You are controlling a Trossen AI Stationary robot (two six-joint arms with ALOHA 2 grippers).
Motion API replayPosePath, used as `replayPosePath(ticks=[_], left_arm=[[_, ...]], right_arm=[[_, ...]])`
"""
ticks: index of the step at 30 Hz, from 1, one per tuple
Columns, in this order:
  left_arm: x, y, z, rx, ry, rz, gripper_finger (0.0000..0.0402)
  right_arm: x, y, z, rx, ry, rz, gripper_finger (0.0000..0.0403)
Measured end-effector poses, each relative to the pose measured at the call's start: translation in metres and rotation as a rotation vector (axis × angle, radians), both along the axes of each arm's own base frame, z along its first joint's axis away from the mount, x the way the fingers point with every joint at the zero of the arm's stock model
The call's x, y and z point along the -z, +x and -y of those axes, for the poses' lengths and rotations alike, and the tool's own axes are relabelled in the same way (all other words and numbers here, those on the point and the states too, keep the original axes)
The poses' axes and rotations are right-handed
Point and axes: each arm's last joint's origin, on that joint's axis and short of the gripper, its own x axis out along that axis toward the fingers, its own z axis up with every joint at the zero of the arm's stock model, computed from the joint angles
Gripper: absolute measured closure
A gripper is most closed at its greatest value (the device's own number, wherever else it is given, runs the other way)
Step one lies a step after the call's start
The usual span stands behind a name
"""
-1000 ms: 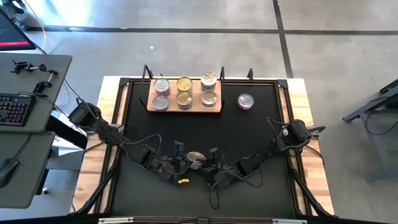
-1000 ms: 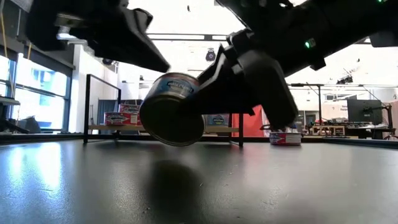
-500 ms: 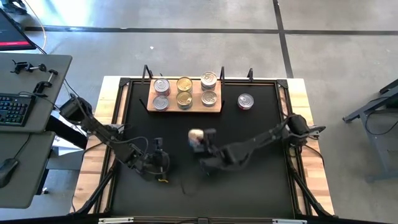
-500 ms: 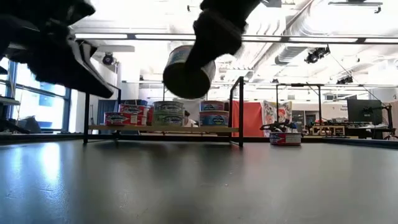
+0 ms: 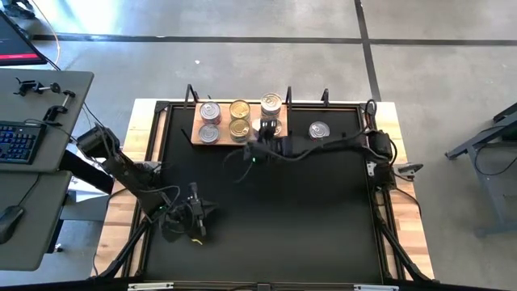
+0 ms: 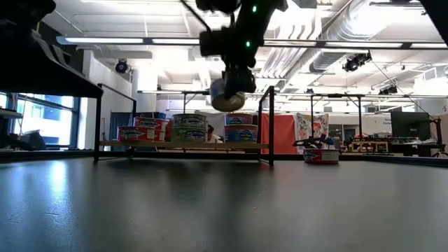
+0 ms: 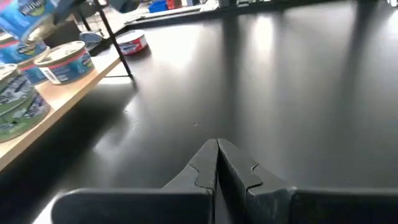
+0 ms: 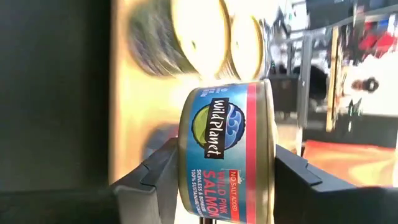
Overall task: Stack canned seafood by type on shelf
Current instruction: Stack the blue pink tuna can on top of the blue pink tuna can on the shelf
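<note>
Cans of seafood stand on the wooden shelf (image 5: 240, 139) at the far side of the counter (image 5: 266, 218), which is covered by a black mat. In the high view there are silver-lid cans (image 5: 209, 111) at the left end of the shelf, gold-lid cans (image 5: 239, 108) in the middle, and one more stack (image 5: 271, 103) at the right end. One single can (image 5: 320, 130) stands on the mat to the right of the shelf, apart from it.

The right end effector (image 5: 265, 139) reaches from the right side of the counter to the front right part of the shelf. It pinches a can (image 8: 229, 152) between its two fingers (image 8: 163, 180), and the can is roughly upright in this grip. Its label is blue and red and reads "Wild Planet" and "Wild Pink Salmon". In the low view this can (image 6: 227, 95) hangs in the air above the cans on the shelf and does not touch them.

The left end effector (image 5: 194, 212) waits over the near left part of the mat, well apart from the shelf. In the left wrist view its fingers (image 7: 208, 163) are pressed together with nothing between them.
</note>
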Motion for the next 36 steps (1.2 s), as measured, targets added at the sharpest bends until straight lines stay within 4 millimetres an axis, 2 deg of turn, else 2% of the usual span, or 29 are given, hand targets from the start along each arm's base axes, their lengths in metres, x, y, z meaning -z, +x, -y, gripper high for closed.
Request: replayPosePath(ticks=[7,12,16,20,24,30,36], left_arm=[[0.001,-0.004,0.001,0.004,0.004,0.008,0.0399],[0.001,-0.004,0.002,0.003,-0.002,0.012,0.0399],[0.0,-0.003,0.002,0.001,-0.014,0.025,0.0399],[0.0,-0.003,0.002,0.001,-0.014,0.025,0.0399],[0.0,-0.003,0.002,0.001,-0.014,0.025,0.0399],[0.0,-0.003,0.002,0.002,-0.014,0.026,0.0399],[0.0,-0.003,0.002,0.002,-0.016,0.026,0.0399]], right_arm=[[0.003,-0.009,0.041,0.117,0.05,-0.016,0.024],[0.006,-0.012,0.062,0.154,0.112,-0.006,0.024],[0.007,-0.014,0.071,0.185,0.124,0.007,0.0238],[0.009,-0.013,0.072,0.184,0.133,0.008,0.0217],[0.012,-0.011,0.065,0.154,0.17,-0.006,0.0195],[0.013,-0.012,0.053,0.124,0.188,-0.042,0.0189],[0.013,-0.012,0.05,0.123,0.203,-0.038,0.0181]])
